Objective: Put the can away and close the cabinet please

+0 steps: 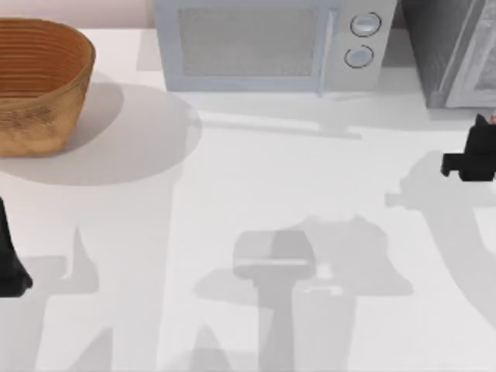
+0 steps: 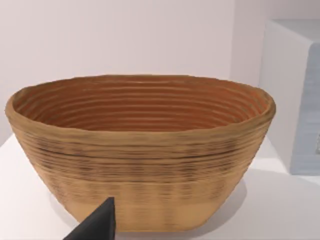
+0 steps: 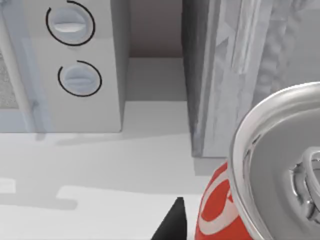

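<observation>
Can (image 3: 260, 200) sits right up against the right claw (image 1: 470, 159), just in front of the cabinet (image 1: 457, 54), which stands right of the microwave (image 1: 271, 43). Looks gripped for the carry-in, but can't tell how the fingers stand. Left claw (image 1: 12, 267) parked in front of the wicker basket (image 1: 39, 81) on the tabletop (image 1: 256, 201); finger state unclear too.

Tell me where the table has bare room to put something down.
The widest bare patch is the middle and front of the table, between the wicker basket and the right tool. It is crowded along the back, by the microwave and the grey cabinet.
</observation>
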